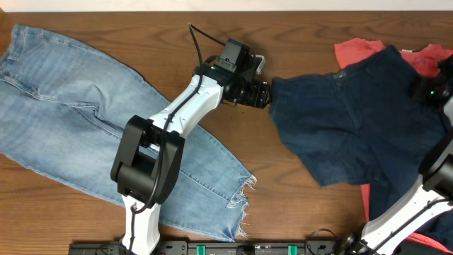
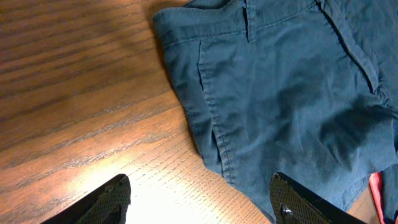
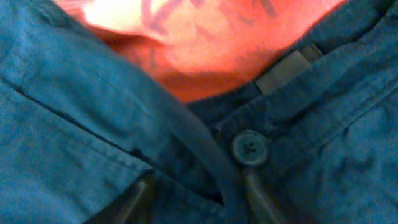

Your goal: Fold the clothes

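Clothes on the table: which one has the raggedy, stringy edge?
The light-blue jeans: their hem is frayed into loose threads. The dark navy garment and coral-red T-shirt show no fringe.

White arm (image 1: 187, 106), black joints, cable (image 1: 195, 42) and left claw (image 1: 266, 94).

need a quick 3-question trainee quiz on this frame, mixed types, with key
1. True or false: the left gripper is open, holding nothing.
2. What lies partly under the navy shorts? A) coral-red T-shirt B) white towel C) grey sock
3. Fill in: the light-blue jeans have a ___ hem.
Key: 1 true; 2 A; 3 frayed.
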